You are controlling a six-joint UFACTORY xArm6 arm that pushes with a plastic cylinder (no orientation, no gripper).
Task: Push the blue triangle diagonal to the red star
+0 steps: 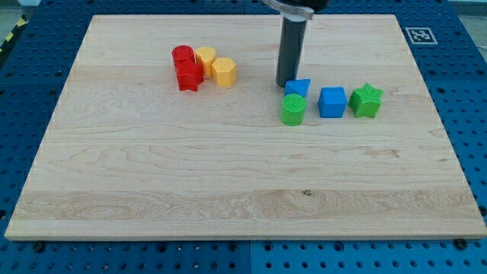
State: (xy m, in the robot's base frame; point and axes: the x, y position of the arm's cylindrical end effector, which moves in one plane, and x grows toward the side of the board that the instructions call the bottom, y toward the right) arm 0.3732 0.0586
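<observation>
green cylinder [293, 109]: nearest the view's bottom of all the blocks, right of centre, upright, touching the blue triangle just above it.
blue triangle [299, 87]: right of centre in the upper half, wedged between the green cylinder below and my tip at its left edge.
my tip [286, 83]: end of a straight dark rod coming down from the view's top, resting on the board against the triangle's left side; a plain rod, with no jaws to be apart or together.
blue cube [332, 101]: just right of the green cylinder, a small gap between them.
green star [367, 100]: right end of that row, close beside the blue cube.
red star [188, 77]: upper left of centre, well apart from the blue triangle.
red cylinder [182, 55]: directly above the red star, touching it.
yellow blocks: one [205, 58] beside the red cylinder, the other [224, 71] just to its lower right; shapes hard to make out.
wooden board [228, 190]: pale, lower half bare, lying on a blue perforated table [15, 84].
</observation>
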